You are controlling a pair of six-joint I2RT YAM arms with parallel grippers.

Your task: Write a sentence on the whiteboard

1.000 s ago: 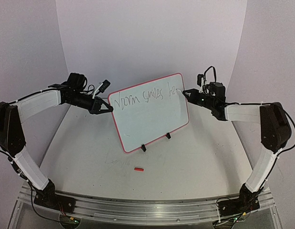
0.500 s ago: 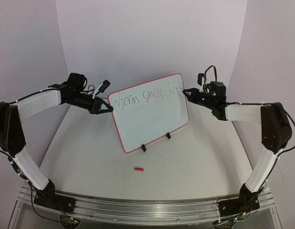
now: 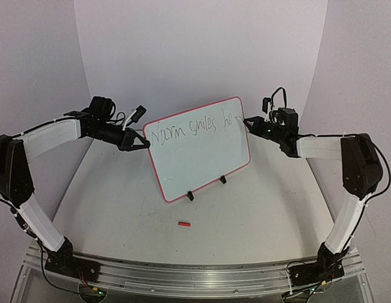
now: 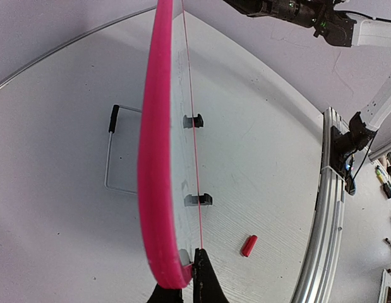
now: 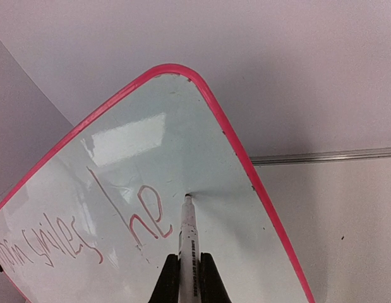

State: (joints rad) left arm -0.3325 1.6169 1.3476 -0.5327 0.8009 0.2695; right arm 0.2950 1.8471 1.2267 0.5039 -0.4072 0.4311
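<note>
The whiteboard (image 3: 204,158) stands tilted on two black clip feet (image 3: 190,196), its pink rim (image 4: 158,126) edge-on in the left wrist view. The sentence (image 3: 192,126) reads roughly "Norm smiles he" along the top; its last letters "he" (image 5: 148,218) show in the right wrist view. My left gripper (image 3: 144,144) (image 4: 187,273) is shut on the board's left rim. My right gripper (image 3: 249,121) (image 5: 189,260) is shut on a white marker (image 5: 189,233), whose tip touches the whiteboard (image 5: 182,139) just right of "he".
A small red marker cap (image 3: 184,223) (image 4: 248,245) lies on the table in front of the board. A wire stand (image 4: 110,158) sits behind the board. The metal rail (image 3: 195,278) runs along the near edge. Curved white walls close in the back and sides.
The right arm has shifted slightly while the marker tip stays on the board by "he". The left arm and the board have not moved.
</note>
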